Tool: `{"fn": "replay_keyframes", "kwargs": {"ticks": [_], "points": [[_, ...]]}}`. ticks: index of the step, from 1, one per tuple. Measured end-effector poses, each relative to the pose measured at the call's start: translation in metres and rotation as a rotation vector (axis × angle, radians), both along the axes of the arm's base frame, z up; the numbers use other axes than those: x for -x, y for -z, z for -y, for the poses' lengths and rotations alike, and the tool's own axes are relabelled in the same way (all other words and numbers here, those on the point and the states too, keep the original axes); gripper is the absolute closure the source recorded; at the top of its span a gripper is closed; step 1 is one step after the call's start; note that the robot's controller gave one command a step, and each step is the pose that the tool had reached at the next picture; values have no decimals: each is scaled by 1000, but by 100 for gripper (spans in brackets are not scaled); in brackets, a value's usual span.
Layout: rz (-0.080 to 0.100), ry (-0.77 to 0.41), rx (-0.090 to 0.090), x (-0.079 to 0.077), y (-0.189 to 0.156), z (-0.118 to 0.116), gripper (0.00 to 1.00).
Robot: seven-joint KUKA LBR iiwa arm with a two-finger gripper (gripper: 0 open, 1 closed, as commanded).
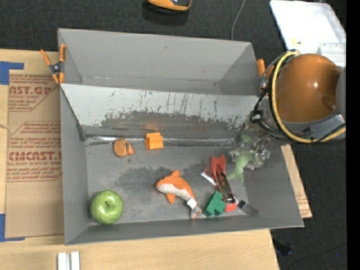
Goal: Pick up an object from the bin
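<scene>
Hand (254, 149) sits at the right wall of the bin (169, 55), by a pale green piece (239, 167). Whether it is open or closed cannot be told.

The bin (163, 66) is lit evenly from above, and its far wall, up and left of the gripper (249, 151), is seen brightest. A small glare is caught on the orange cover (306, 89) just above the gripper. Only faint shadows are cast under the green apple (106, 206), far to its left.

A pale wooden tabletop (169, 252) runs along the bottom, a dark surface (101, 10) across the top.
</scene>
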State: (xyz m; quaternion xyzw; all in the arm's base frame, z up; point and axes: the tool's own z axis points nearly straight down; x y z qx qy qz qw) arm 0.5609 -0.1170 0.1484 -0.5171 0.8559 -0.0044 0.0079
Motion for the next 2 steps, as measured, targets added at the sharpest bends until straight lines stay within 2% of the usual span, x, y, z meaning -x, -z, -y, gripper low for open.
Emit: {"fn": "replay_keyframes", "kwargs": {"ticks": [1, 2], "points": [[-5, -2, -2, 1, -25, -8, 100], [-5, 1, -3, -11, -100, 6, 100]]}}
